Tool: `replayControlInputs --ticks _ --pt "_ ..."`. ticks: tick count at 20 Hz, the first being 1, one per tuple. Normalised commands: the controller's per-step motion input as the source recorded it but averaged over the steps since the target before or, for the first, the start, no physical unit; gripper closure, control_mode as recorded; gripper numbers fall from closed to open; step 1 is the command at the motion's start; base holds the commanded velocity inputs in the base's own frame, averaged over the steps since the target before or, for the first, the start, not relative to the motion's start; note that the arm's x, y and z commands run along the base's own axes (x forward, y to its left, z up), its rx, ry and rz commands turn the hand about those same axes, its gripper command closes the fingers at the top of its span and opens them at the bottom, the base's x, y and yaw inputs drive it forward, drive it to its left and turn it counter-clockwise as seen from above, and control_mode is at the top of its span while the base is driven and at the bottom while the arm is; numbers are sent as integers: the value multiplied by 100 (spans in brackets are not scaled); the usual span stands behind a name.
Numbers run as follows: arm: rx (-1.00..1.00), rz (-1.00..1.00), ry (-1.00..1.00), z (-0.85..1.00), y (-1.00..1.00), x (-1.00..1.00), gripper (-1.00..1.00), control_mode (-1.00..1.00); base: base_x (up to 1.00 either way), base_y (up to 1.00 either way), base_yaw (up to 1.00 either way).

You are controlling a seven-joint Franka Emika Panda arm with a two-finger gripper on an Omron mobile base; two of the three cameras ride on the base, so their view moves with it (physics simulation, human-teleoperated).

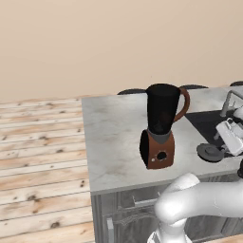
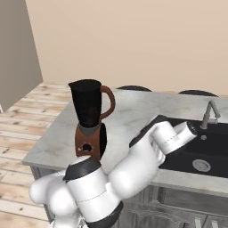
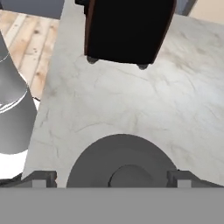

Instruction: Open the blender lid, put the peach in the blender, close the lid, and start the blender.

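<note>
No readable writing. Lid [image 3: 122,162] dark grey, round, flat on counter [image 3: 131,105]; my gripper [image 3: 112,178] jaws wide open, astride it. Blender [image 1: 160,126] jar uncovered.

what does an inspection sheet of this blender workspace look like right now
surface: grey marbled counter, with a dark sink and faucet at its right
job's things: blender upright on the counter, jar top open; blender lid lying flat on the counter beside the sink, apart from the blender; peach nothing seen
clutter: nothing seen
tool: tool open, hovering just over the lid, one finger on each side, holding nothing
cables: nothing seen
surroundings: wooden floor, beige wall, dark stool tops beyond the counter
</note>
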Motion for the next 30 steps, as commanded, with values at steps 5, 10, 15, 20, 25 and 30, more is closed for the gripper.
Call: replayControlInputs --ticks 5,10,15,20,25,30 --pt "0 2 1 -40 0 45 -100 -100 0 0 0" --pt "-4 0 0 -54 0 30 -100 -100 0 0 0" --pt "-3 2 0 -46 0 16 -100 -100 0 0 0" --pt "-3 2 -7 -43 0 -3 -100 -100 0 0 0" --pt "-9 0 -19 -57 9 -33 -100 -100 0 0 0" --pt "-22 0 -8 -93 10 -1 -100 -100 0 0 0"
